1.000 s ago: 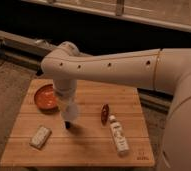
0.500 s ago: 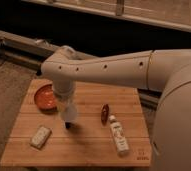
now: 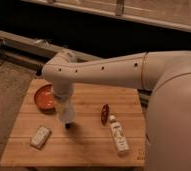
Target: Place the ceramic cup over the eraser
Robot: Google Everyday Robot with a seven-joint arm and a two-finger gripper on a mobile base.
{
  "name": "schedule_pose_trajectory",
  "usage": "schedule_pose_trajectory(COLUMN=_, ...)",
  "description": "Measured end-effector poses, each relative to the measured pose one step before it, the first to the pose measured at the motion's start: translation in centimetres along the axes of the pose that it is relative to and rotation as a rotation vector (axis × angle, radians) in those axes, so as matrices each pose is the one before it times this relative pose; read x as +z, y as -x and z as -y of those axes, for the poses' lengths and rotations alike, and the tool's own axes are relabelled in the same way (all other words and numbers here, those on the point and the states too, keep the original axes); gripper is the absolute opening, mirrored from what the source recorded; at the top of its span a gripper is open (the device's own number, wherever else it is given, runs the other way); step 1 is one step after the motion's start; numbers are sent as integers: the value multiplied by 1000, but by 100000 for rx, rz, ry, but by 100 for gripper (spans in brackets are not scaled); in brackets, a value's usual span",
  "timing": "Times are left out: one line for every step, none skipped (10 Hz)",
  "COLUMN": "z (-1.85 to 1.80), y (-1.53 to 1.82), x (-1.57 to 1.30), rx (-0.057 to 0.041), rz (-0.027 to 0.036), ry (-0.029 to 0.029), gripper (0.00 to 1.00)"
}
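Note:
My gripper (image 3: 66, 111) hangs down from the arm over the left middle of the wooden table (image 3: 89, 145). It is empty and starting to open. A small dark bit shows just under the gripper's lower edge (image 3: 67, 126); it looks like the black eraser, mostly hidden by the gripper.
An orange bowl (image 3: 44, 97) sits at the back left, close to the arm. A pale beige block (image 3: 40, 136) lies at the front left. A dark red oval piece (image 3: 105, 113) and a white labelled bottle (image 3: 119, 134) lie to the right.
The arm has shifted slightly; the empty gripper stays at about the same spot over the dark bit. Nothing else on the table moved.

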Motion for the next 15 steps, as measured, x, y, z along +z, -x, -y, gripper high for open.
schedule_pose_trajectory(z=-25, y=193, x=358, rx=-973, rz=-445, ry=96, gripper=34)
schedule_pose_trajectory(z=98, y=170, x=509, rx=-1293, rz=-699, ry=-256, gripper=44)
schedule_pose_trajectory(z=119, y=86, x=480, rx=-1268, rz=-824, ry=-459, gripper=54)
schedule_pose_trajectory(z=180, y=-32, x=636, rx=-1051, rz=-1027, ry=-563, gripper=61)
schedule_pose_trajectory(z=254, y=-159, x=769, rx=-870, rz=-1109, ry=-669, gripper=63)
schedule_pose_trajectory(z=182, y=-217, x=1118, rx=-432, rz=-1119, ry=-352, gripper=63)
schedule_pose_trajectory(z=5, y=-41, x=657, rx=-242, rz=-423, ry=158, gripper=63)
schedule_pose_trajectory(z=-4, y=-70, x=765, rx=-105, rz=-262, ry=506, gripper=63)
schedule_pose_trajectory(z=34, y=-7, x=291, rx=123, rz=136, ry=465, gripper=63)
schedule_pose_trajectory(z=-35, y=-34, x=267, rx=30, rz=162, ry=955, gripper=63)
schedule_pose_trajectory(z=-42, y=74, x=77, rx=203, rz=389, ry=1035, gripper=63)
schedule_pose_trajectory(z=-33, y=110, x=95, rx=746, rz=633, ry=1947, gripper=63)
schedule_pose_trajectory(z=1, y=-20, x=63, rx=1229, rz=302, ry=2470, gripper=63)
schedule_pose_trajectory(z=82, y=-97, x=-16, rx=1543, rz=311, ry=2057, gripper=63)
schedule_pose_trajectory(z=168, y=-175, x=-127, rx=1335, rz=214, ry=627, gripper=63)
